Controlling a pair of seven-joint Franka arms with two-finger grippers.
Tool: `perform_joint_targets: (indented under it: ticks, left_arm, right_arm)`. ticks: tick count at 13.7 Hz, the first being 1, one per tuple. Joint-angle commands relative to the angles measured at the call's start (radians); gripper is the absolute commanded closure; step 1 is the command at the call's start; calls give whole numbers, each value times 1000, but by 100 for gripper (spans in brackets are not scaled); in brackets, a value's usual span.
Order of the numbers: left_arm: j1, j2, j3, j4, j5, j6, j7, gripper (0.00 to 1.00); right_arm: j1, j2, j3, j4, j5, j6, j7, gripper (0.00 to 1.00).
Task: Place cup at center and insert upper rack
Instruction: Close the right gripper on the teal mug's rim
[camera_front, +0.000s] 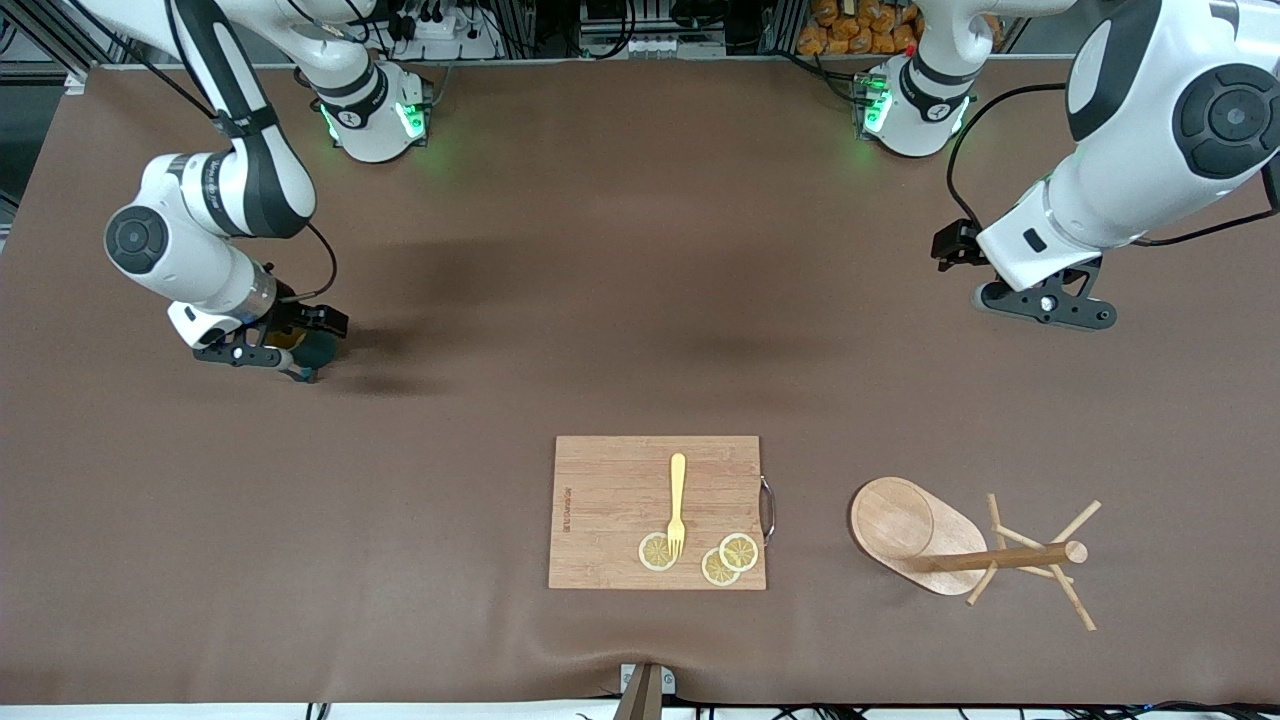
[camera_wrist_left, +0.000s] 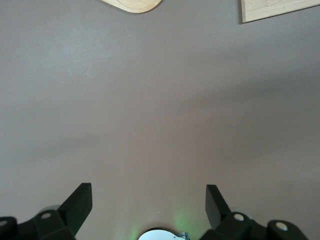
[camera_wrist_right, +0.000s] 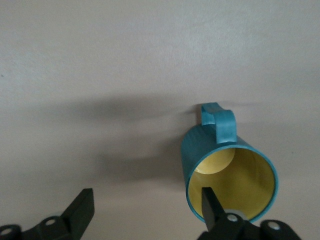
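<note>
Right pincer at the cup, left pincer waiting

I see my right pincer (camera_wrist_right: 145, 210) spread, one finger above the cup (camera_wrist_right: 227, 172) on the tabletop (camera_front: 600, 300). My left pincer (camera_wrist_left: 149, 205) waits spread over bare tabletop; the upper rack (camera_front: 960, 550) lies tipped over, well apart from both.

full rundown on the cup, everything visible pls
The cup is a small teal mug with a glossy yellow interior and a small loop handle on its side, looking like glazed ceramic. It appears empty. It sits at the right arm's end of the brown table, farther from the front camera than the cutting board. The right gripper is at it, one finger above its opening, the other outside and apart; the jaws are open.
</note>
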Motion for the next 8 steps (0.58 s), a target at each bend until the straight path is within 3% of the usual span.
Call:
perform_joint_targets:
  ticks: [1,2,3,6,8]
  left_arm:
    - [10,-18,-3,-17,-18,14,10,0]
    - [10,-16,-3,-17,-18,14,10,0]
    - [9,-16,-3,-18,-18,14,10,0]
    - [7,-16,-3,-23,-18,15,10,0]
    - [6,-15,-3,-23,-18,15,10,0]
  right_arm:
    - [-5,25,-1,-8,-60,37,-3,10]
    - [-15,40,-1,-8,-80,56,-1,10]
    - [-31,48,0,-11,-84,60,-1,17]
    - [-26,54,0,-20,-84,71,-1,47]
    - [-35,68,-1,-35,-84,103,-1,60]
